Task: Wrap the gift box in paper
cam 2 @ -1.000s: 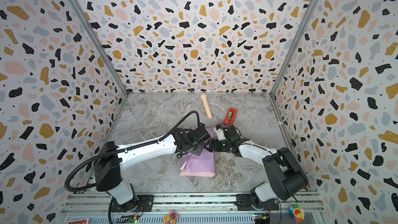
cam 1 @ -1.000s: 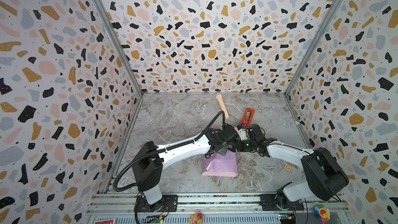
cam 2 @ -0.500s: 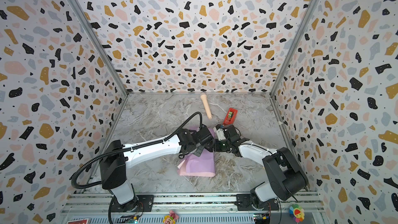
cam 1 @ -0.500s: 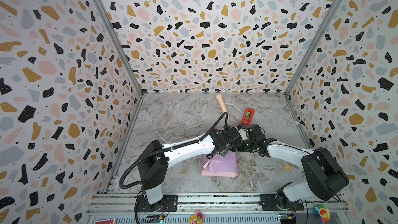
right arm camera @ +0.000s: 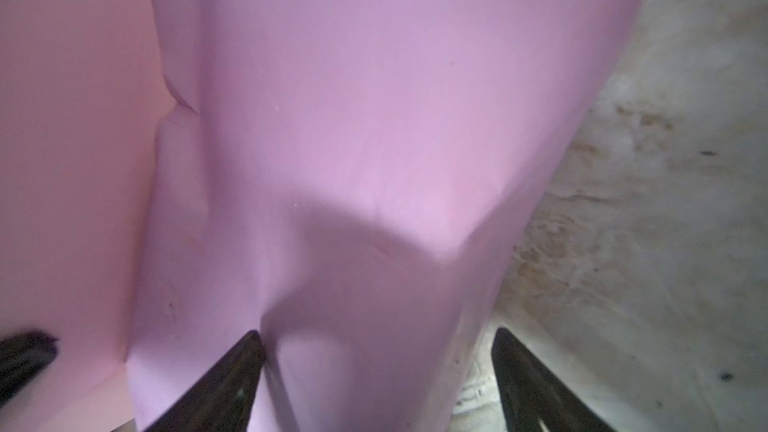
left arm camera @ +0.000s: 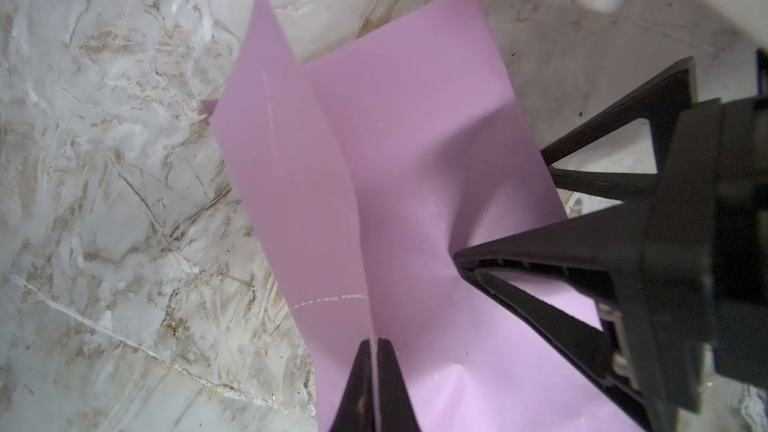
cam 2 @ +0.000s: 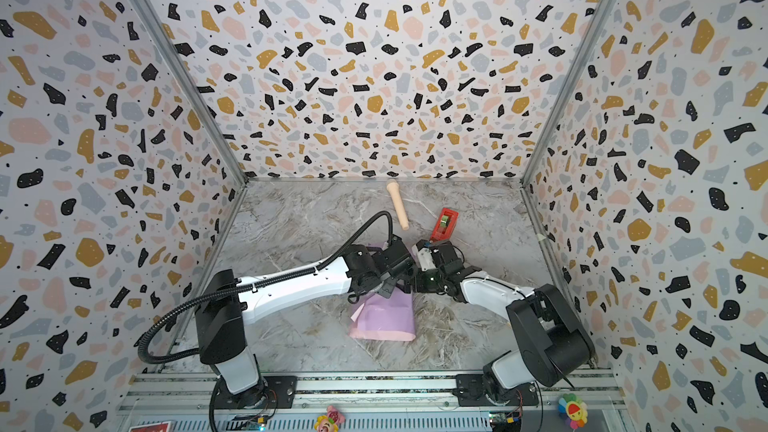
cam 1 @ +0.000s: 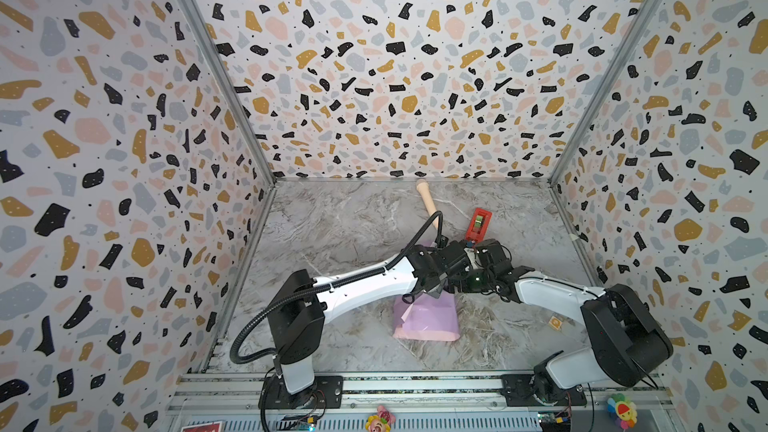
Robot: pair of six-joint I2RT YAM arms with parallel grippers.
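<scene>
The left gripper (left arm camera: 377, 342) pinched a raised fold of the paper (left arm camera: 395, 139); the right gripper (right arm camera: 376, 334) had fingers spread wide, one tip pressing the paper.

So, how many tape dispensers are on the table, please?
1: the red tape dispenser lies toward the back, just right of the beige toy microphone; another could be hidden from view.

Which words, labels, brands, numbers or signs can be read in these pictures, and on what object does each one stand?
No text can be read anywhere.
The red tape dispenser: no legible label.
The small tan tag: a mark, too small to read.
The red card at the picture's lower edge: cut off and blurred.
The paper: plain, no print.
</scene>
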